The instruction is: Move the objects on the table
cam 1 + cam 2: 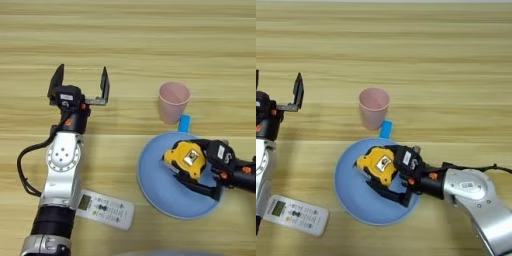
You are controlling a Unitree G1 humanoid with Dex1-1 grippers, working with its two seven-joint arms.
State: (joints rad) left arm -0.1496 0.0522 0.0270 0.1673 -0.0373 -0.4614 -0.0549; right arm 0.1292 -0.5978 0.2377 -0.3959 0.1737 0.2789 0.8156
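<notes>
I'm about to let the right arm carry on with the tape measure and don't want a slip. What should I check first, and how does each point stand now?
1. Right hand closed on the tape measure: ok.
2. Tape measure over the light-blue plate: ok; lifted or resting, cannot tell.
3. Pink paper cup upright, apart from the hand: ok.
4. Left hand open, empty and away from the plate: ok.
5. Remote control flat on the table, partly under the left arm: ok.
</notes>
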